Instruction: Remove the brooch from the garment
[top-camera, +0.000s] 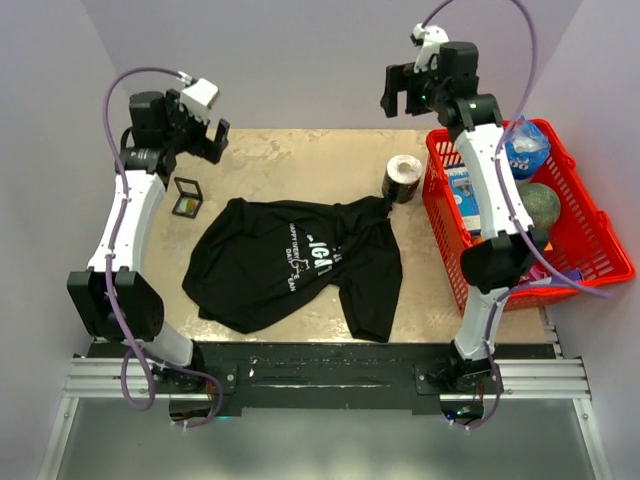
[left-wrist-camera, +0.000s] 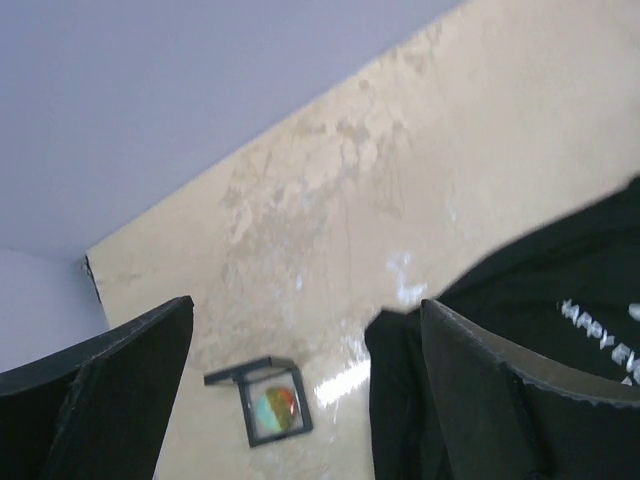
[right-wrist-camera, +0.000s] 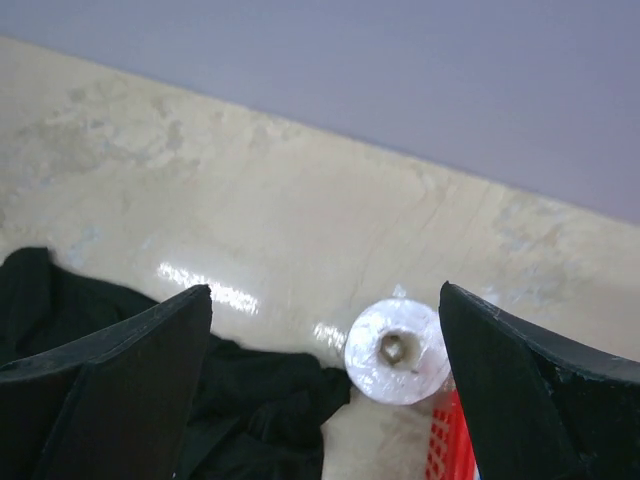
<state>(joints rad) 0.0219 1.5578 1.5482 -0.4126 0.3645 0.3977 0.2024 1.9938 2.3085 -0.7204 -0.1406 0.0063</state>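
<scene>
The garment (top-camera: 290, 265), a black T-shirt with white lettering, lies crumpled in the middle of the table; parts of it show in the left wrist view (left-wrist-camera: 590, 270) and the right wrist view (right-wrist-camera: 250, 400). The brooch (top-camera: 187, 197), a thin black double frame with a coloured disc in one half, lies on the bare table just left of the shirt, apart from it (left-wrist-camera: 268, 400). My left gripper (top-camera: 205, 135) hangs open and empty above and behind the brooch (left-wrist-camera: 305, 305). My right gripper (top-camera: 405, 95) is raised high at the back, open and empty (right-wrist-camera: 325, 290).
A roll wrapped in clear film (top-camera: 404, 178) stands upright at the shirt's right sleeve (right-wrist-camera: 397, 350). A red basket (top-camera: 590, 240) holding several items sits along the right edge (right-wrist-camera: 450, 440). Lilac walls close in the back and both sides.
</scene>
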